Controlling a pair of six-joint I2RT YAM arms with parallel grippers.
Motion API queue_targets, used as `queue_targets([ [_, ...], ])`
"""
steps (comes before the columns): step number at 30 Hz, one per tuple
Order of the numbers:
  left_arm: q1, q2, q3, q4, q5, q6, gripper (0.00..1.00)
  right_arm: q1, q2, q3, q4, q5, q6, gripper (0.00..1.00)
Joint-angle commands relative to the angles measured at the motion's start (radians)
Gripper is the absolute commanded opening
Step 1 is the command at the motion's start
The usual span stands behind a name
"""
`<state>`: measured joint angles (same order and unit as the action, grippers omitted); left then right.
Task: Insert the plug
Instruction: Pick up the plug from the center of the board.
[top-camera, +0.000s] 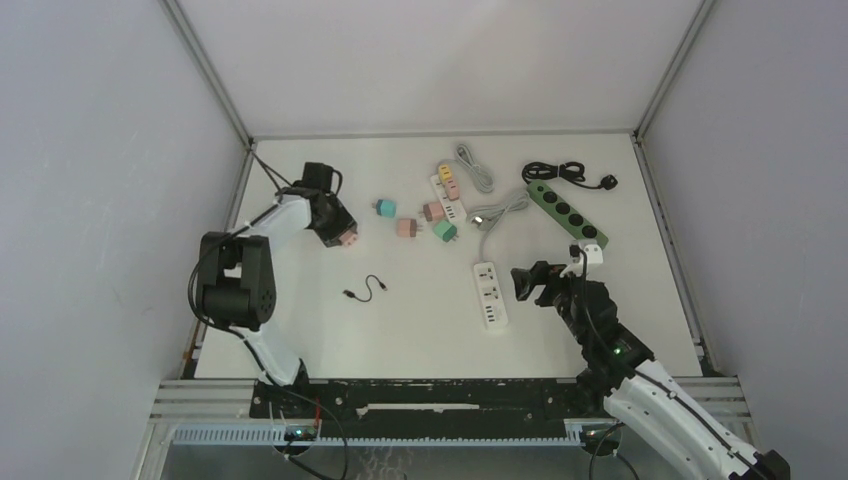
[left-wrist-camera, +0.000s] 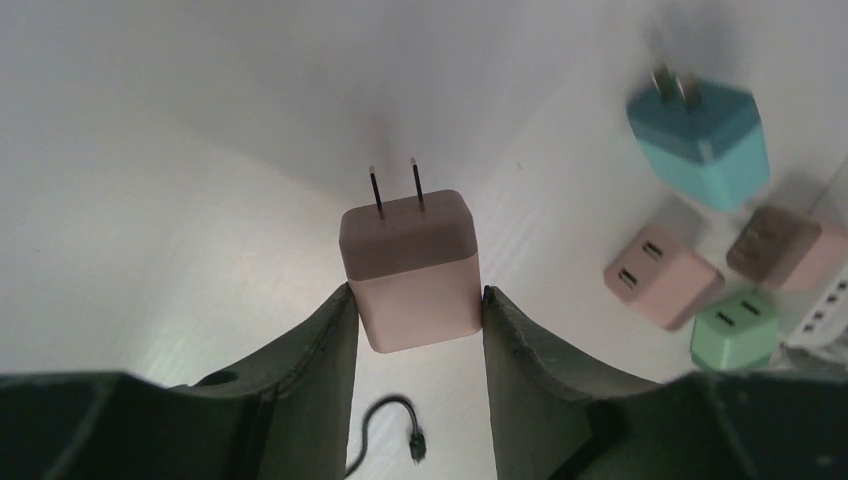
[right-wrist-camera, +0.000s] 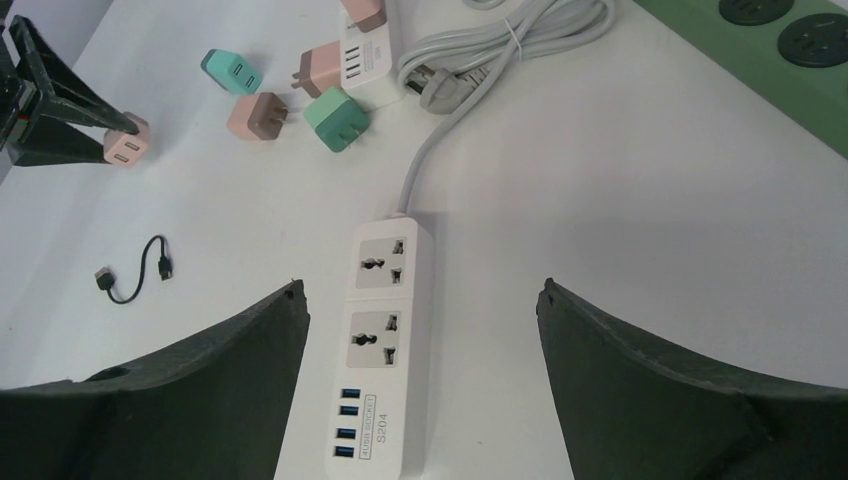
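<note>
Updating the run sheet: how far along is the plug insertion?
Done: the left gripper is shut on the pink plug, prongs pointing away from it. In hand: that plug is held well apart from the white power strip, beside which the right gripper hovers open. Remaining: carry it over, line the prongs up with a socket and push in; both sockets look empty.

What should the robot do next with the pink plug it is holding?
Probably carry it across the table toward the white power strip. The left gripper pinches the pink plug by its sides with the prongs free, so the grip looks ready. But the strip lies well away, by the open right gripper, and nothing is plugged into it.
</note>
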<state>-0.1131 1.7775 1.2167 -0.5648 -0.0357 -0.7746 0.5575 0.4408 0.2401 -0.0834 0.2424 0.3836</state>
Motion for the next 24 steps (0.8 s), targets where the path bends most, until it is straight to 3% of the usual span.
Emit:
queue_targets([
  [1,-0.087,-0.098,-0.059,0.056,0.064,0.022,0.42,0.021,0.03,0.0,0.064,-0.038,0.015,0.9],
  [7,-0.198,-0.163,-0.169,0.19,0.179,-0.086,0.42,0.112,0.071,-0.008,0.125,0.008,0.016,0.9],
  [16,-0.337,-0.24,-0.255,0.318,0.212,-0.232,0.42,0.266,0.181,-0.006,0.256,0.132,0.029,0.9],
  [24,-0.436,-0.3,-0.349,0.46,0.211,-0.414,0.41,0.327,0.327,0.016,0.435,0.159,0.059,0.88],
])
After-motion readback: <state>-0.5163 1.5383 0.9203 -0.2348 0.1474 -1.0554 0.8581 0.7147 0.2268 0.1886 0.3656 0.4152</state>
